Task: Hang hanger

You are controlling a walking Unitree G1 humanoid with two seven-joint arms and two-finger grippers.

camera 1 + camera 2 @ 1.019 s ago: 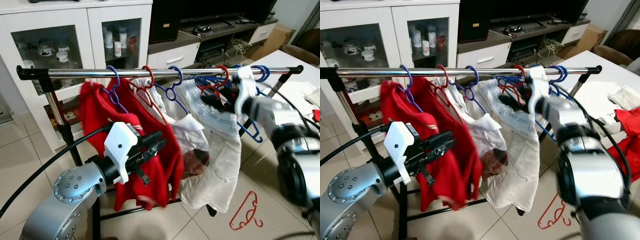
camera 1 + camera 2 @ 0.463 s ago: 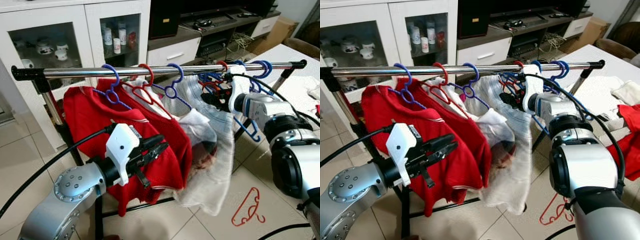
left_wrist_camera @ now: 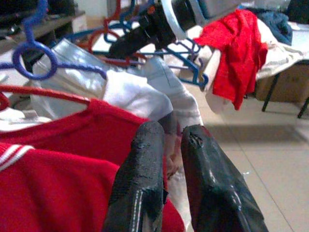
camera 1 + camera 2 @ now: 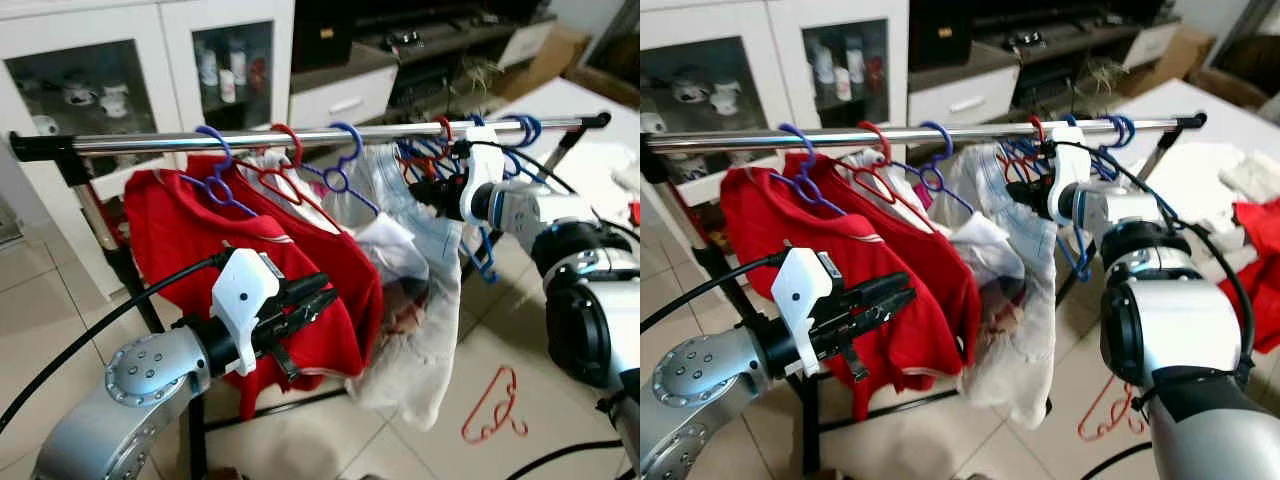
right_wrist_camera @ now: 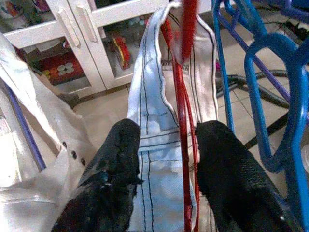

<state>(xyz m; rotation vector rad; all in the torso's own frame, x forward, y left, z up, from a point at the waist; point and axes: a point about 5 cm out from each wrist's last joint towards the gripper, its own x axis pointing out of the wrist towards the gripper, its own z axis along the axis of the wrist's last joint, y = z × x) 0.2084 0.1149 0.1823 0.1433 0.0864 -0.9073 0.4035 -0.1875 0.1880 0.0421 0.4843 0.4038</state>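
So the chrome rail runs across the upper part of the frame, loaded with clothes: two red shirts on the left side on a blue hanger and a red one, then a pale denim-looking garment right of centre. The right gripper is up at the rail right of centre, and in its wrist view the two black fingers are spread apart on either side of the red hanger that carries that pale garment, which hangs by its hook on the rail, next to a bunch of empty blue hangers. The left gripper sits lower left of centre in front of the red shirts, fingers nearly together with nothing between them. Another red hanger lies on the tiled floor at lower right.
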